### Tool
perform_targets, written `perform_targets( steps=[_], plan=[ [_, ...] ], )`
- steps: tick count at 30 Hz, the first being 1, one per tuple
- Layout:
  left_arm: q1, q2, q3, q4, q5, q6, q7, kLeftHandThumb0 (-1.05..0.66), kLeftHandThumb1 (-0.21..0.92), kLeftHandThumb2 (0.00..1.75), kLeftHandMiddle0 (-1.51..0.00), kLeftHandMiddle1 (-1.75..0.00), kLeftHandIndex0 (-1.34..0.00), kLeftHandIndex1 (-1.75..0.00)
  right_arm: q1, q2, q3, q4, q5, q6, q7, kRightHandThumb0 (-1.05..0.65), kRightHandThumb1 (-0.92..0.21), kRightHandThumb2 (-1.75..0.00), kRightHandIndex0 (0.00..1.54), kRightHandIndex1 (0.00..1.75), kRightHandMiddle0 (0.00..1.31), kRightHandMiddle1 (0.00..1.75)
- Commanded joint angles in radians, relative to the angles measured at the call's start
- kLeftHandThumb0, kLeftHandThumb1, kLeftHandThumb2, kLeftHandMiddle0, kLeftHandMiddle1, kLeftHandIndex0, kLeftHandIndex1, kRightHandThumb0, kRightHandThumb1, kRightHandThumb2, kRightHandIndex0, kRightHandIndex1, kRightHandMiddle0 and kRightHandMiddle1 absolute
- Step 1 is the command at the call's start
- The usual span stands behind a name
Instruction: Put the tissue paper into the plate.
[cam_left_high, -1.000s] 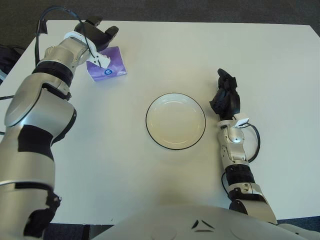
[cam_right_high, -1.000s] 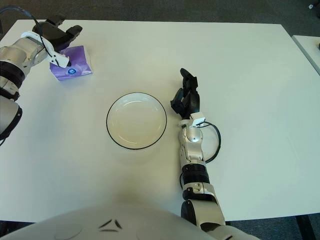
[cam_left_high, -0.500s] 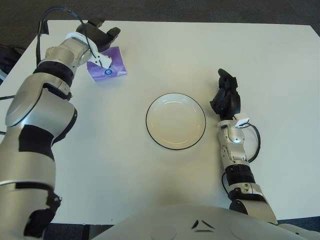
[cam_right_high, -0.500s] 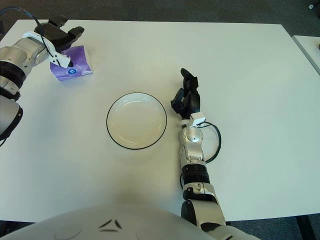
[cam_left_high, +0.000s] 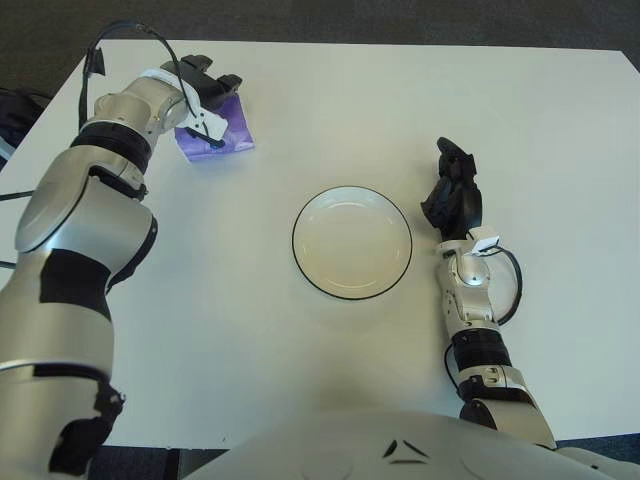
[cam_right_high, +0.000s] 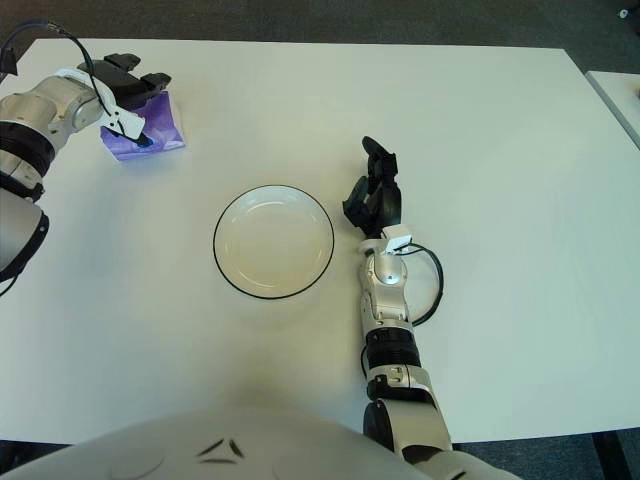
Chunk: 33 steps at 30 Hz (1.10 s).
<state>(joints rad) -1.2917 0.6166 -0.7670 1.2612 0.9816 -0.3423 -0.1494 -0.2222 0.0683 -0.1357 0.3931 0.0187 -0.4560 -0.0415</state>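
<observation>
In the left eye view, the small purple tissue paper packet (cam_left_high: 222, 132) lies at the far left of the white table (cam_left_high: 400, 100), well apart from the round white plate with a dark rim (cam_left_high: 351, 242), so pick-up and transfer remain. In the right eye view, the left hand (cam_right_high: 128, 85) covers the packet's far-left side, its dark fingers (cam_right_high: 140, 79) curling over the top, seemingly touching though not yet clearly gripping; the right hand (cam_right_high: 373, 196) shows just right of the plate.
</observation>
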Motion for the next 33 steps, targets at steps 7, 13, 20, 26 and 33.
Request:
perform_targets(
  steps=[7,13,20,26,33],
  plan=[
    [-0.011,-0.026,0.001,0.010,-0.007,0.002,-0.078,-1.05,0.92,0.16,0.00,0.00,0.00,0.00,0.150,-0.011,-0.032,0.124,0.025,0.033,-0.006,-0.48,-0.92,-0.98,0.33,0.05,0.00,0.72],
    [-0.011,-0.035,0.005,0.017,-0.014,-0.006,-0.111,-1.05,0.92,0.17,0.00,0.00,0.00,0.00,0.150,-0.014,-0.034,0.125,0.027,0.032,-0.005,-0.48,-0.92,-0.98,0.33,0.05,0.00,0.71],
    [-0.008,-0.050,0.011,0.024,-0.025,0.006,-0.139,-1.05,0.92,0.22,0.00,0.00,0.00,0.00,0.148,-0.019,-0.036,0.131,0.031,0.029,-0.002,-0.48,-0.92,-0.97,0.33,0.05,0.00,0.70],
    [-0.006,-0.062,0.000,0.031,-0.016,0.025,-0.132,-1.05,0.92,0.24,0.00,0.00,0.00,0.00,0.147,-0.022,-0.037,0.137,0.036,0.022,0.004,-0.47,-0.92,-0.97,0.33,0.05,0.00,0.70],
    [0.002,-0.072,-0.016,0.036,0.002,0.051,-0.097,-1.05,0.92,0.29,0.00,0.00,0.00,0.00,0.146,-0.025,-0.038,0.143,0.038,0.020,0.010,-0.47,-0.92,-0.98,0.33,0.05,0.00,0.70]
  ],
)
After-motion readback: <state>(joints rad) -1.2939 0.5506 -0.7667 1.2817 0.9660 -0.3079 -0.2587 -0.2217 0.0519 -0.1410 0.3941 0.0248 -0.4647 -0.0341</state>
